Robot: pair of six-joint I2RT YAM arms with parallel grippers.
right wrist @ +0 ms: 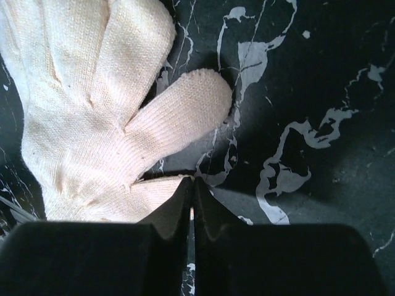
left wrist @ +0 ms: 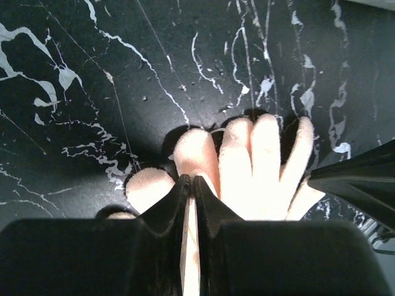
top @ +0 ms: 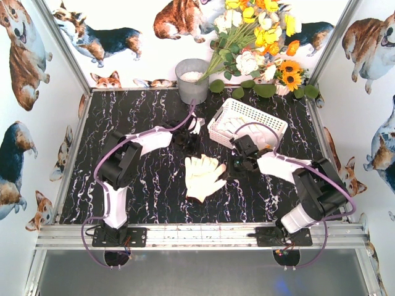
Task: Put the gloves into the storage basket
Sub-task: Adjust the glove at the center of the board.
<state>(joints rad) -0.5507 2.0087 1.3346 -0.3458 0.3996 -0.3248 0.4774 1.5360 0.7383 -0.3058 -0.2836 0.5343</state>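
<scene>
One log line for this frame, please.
left gripper: shut on glove | right gripper: shut on centre glove | both gloves: on table, outside basket

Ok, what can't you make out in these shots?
- Left wrist view: the cuff of the glove, hidden behind the left claw.
- Right wrist view: how much of the other glove the right claw pinches; its own body blocks it.
- Top view: what's in the basket and bucket; white, too small.

Left arm [top: 120, 165], right arm [top: 311, 188] — white links, black joints, purple cables [top: 96, 168], black tool fingers [left wrist: 166, 209]
</scene>
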